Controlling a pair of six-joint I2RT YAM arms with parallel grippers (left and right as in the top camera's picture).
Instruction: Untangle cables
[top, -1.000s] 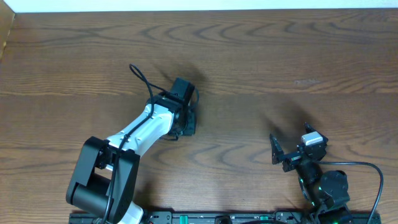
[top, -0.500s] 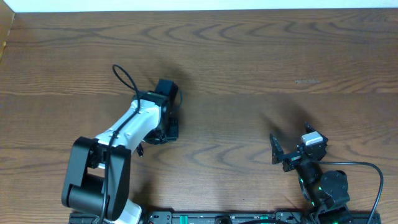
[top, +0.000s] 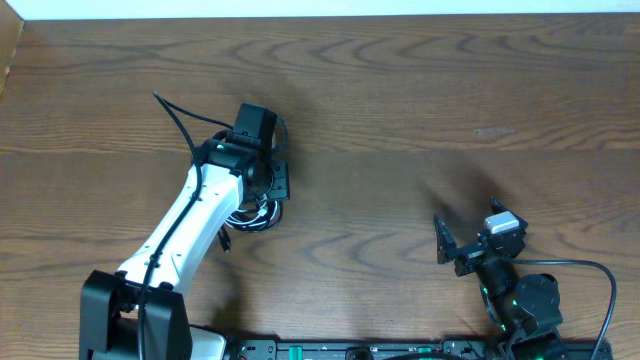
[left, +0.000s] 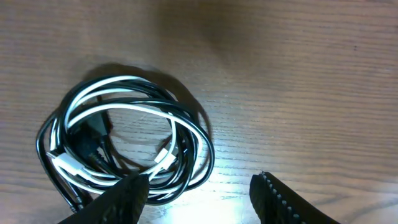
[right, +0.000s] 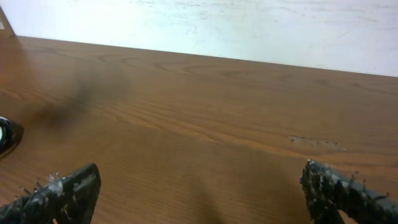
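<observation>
The cables lie as one tangled coil on the wooden table, a black cable (left: 208, 149) looped together with a white cable (left: 118, 79). In the overhead view the coil (top: 248, 213) shows just below my left gripper (top: 268, 193), with a small plug end (top: 226, 243) sticking out. In the left wrist view my left gripper (left: 199, 199) is open and holds nothing. Its left finger (left: 124, 199) hangs over the coil's near edge and its right finger (left: 283, 199) stands over bare wood. My right gripper (top: 468, 228) rests far to the right, wide open (right: 202, 199) and empty.
The left arm's own thick black wire (top: 175, 115) arches out to the left of its wrist. A white wall (right: 249, 25) runs behind the table's far edge. The arms' base rail (top: 350, 350) lines the front edge.
My left arm has swung left and towards the back of the table, and its jaws have widened. The coil now shows below the gripper. The right arm has not moved.
</observation>
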